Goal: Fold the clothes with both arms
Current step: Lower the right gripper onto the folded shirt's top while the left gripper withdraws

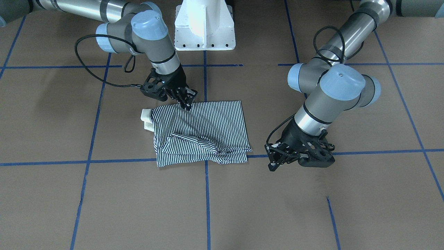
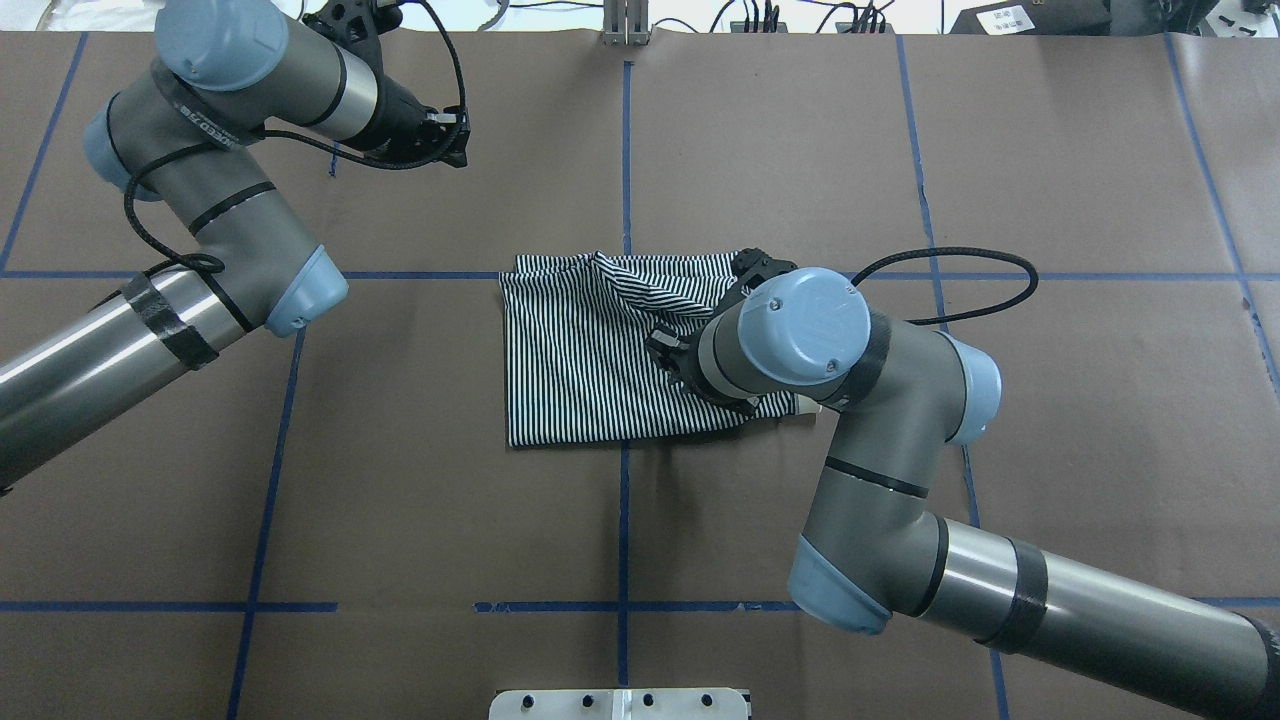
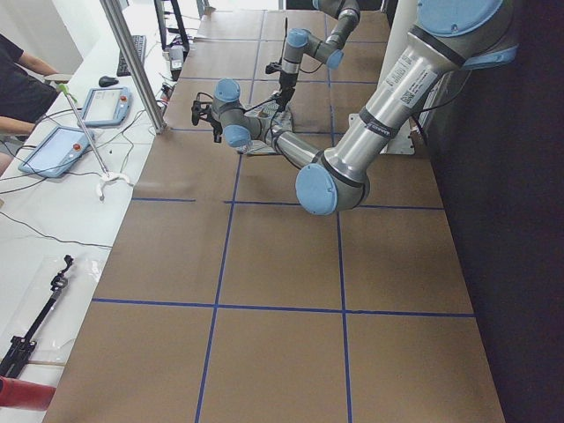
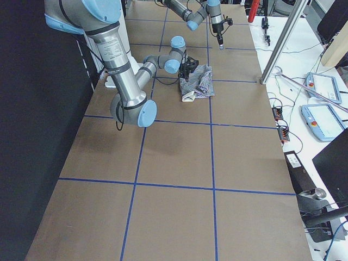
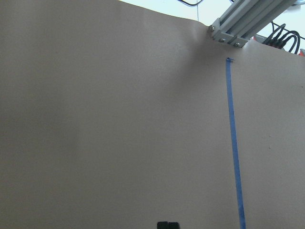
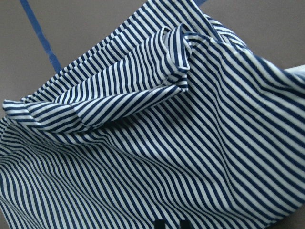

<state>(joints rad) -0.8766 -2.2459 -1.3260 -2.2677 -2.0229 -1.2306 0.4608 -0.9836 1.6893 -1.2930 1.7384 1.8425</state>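
The striped polo shirt lies partly folded and rumpled at the table's middle, its cream collar poking out at one side. It also shows in the overhead view and fills the right wrist view. My right gripper is down at the shirt's edge nearest the robot base, still closing, not yet shut on the striped fabric; in the overhead view its wrist hides the fingers. My left gripper is off the shirt to its side, low over bare table. Its fingertips sit close together with nothing between them.
The white pedestal base stands behind the shirt. Blue tape lines grid the brown table. An aluminium post and cables stand at the far table edge ahead of the left wrist. An operator's bench with tablets runs along that side.
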